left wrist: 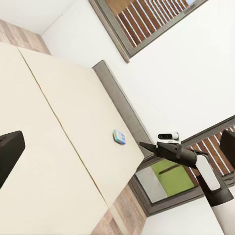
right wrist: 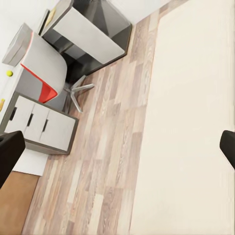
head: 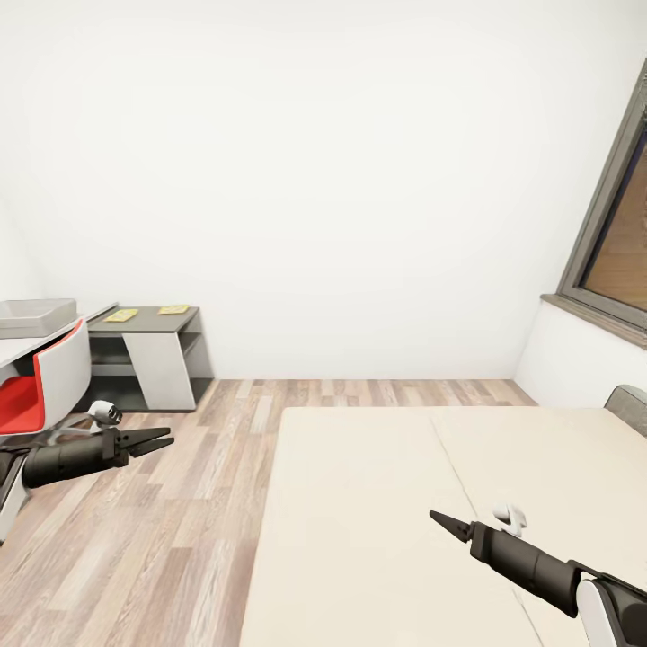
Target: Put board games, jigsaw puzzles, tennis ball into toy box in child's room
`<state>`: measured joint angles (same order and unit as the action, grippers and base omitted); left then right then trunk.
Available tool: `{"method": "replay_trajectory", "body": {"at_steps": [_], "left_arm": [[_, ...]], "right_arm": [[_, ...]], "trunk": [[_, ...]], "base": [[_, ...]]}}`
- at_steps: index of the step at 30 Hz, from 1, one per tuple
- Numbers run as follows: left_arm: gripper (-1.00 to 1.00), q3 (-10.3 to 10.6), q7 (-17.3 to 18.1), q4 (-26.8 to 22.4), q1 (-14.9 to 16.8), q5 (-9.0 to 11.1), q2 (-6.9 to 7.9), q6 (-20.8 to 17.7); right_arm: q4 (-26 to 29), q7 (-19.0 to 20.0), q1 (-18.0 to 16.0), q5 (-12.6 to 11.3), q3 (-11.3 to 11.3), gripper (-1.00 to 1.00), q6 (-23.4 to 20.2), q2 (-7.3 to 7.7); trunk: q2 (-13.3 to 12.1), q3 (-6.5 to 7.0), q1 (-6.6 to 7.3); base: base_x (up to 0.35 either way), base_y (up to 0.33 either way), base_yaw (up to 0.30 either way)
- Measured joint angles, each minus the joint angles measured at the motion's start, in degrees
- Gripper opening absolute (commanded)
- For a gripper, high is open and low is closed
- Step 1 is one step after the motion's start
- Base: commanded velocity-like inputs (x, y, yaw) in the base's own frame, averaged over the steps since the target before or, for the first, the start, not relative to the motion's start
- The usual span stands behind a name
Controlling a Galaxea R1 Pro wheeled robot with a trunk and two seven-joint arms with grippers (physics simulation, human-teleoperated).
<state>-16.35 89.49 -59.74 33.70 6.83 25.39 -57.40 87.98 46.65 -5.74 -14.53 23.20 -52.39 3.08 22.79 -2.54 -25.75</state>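
The bed (head: 404, 503) with its two-part beige mattress takes up the lower right of the head view. One small blue board game (left wrist: 119, 137) lies on the mattress near the grey headboard (left wrist: 122, 110). At the far left the grey toy box (head: 36, 316) stands on the pale table (head: 18, 349). The right wrist view also takes in the toy box (right wrist: 19, 44) and, beside it, the yellow-green tennis ball (right wrist: 9, 73). My left gripper (head: 166, 439) hangs open and empty over the floor. Above the mattress my right gripper (head: 440, 518) is open and empty too.
A red and white swivel chair (head: 45, 386) stands at the table, with a white drawer unit (right wrist: 41, 127) under it. A low dark cabinet (head: 148, 355) against the wall carries two flat yellow items (head: 120, 315). Wood-plank floor (head: 180, 521) runs between bed and table. A grey-framed window (head: 620, 234) is at the right.
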Motion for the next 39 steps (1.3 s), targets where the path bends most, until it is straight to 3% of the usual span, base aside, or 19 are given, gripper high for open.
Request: {"method": "replay_trajectory", "body": {"at_steps": [39], "left_arm": [[1.00, 0.0, -0.1, 0.0, 0.0, 0.0, -0.08, 0.0]], "right_arm": [[0.0, 0.0, 0.0, 0.0, 0.0, 1.00, 0.0, 0.00]], "trunk": [[0.0, 0.00, 0.00]], "base": [[0.000, -0.198, 0.000]]}}
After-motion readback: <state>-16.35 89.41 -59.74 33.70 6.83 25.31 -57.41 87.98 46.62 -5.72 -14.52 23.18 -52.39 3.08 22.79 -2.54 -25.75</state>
